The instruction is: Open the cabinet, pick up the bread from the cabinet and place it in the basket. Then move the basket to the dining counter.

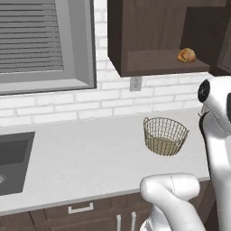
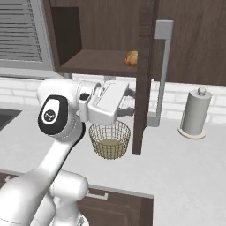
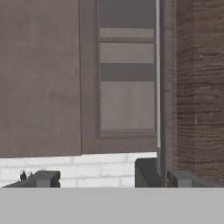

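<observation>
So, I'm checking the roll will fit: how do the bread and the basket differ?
The bread is a small solid golden-brown lump; the basket is a much larger open pale wire bowl. The bread sits up on the cabinet shelf; the basket stands below on the worktop. Both are rounded.

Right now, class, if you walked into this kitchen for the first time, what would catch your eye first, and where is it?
The white arm's hand reaches with open fingers toward the edge of the swung-open cabinet door. Inside the open cabinet, a small golden bread sits alone on the shelf. Below it, the empty wire basket stands on the grey worktop.
</observation>
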